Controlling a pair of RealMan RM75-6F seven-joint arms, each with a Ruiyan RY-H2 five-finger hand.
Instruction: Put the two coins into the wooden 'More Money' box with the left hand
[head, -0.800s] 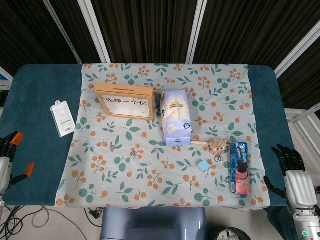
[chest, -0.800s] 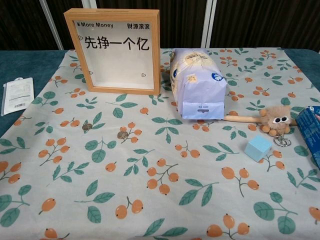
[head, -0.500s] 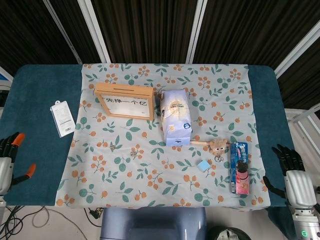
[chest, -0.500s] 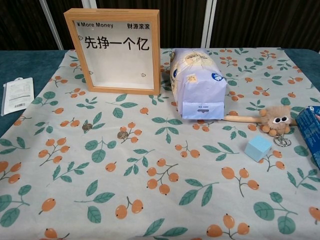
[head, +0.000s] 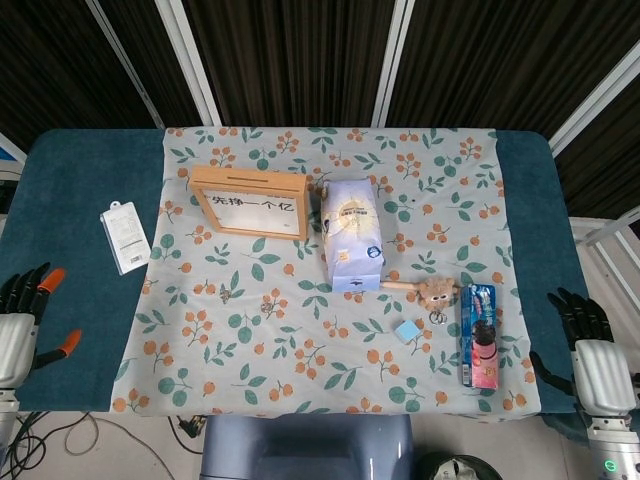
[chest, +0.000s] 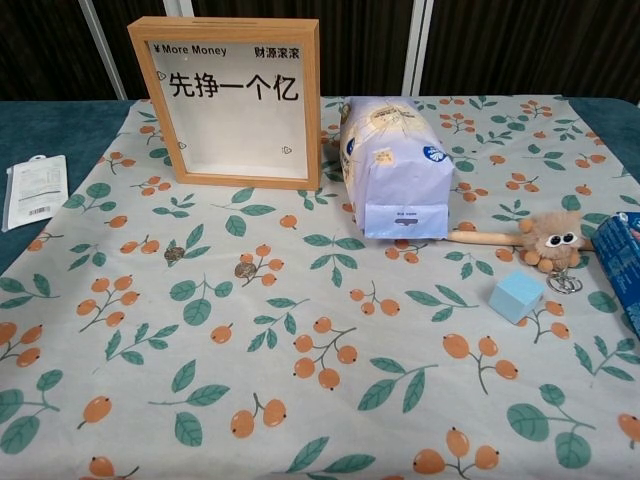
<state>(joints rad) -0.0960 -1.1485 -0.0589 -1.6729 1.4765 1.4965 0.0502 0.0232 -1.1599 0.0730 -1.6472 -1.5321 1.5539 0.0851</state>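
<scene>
The two small round metal coins are lying flat on the floral cloth, one (chest: 174, 254) at middle left of the chest view and the other (chest: 245, 269) just right of it, both well apart from anything else, so there is open cloth on every side for fingers to be coming down. Above them, in the upper left, the wooden-framed 'More Money' box (chest: 232, 100) is standing upright facing the camera; from the head view a dark slot seems to be running along its top edge, presumably why it is set standing. The pale blue paper bag (chest: 391, 168) is lying close by the box's right side, crowding that flank. The left hand (head: 18, 327) is waiting at the lower left frame edge, off the cloth, fingers spread and holding nothing. The right hand (head: 588, 350) is sitting at the lower right, fingers likewise apart and empty.
</scene>
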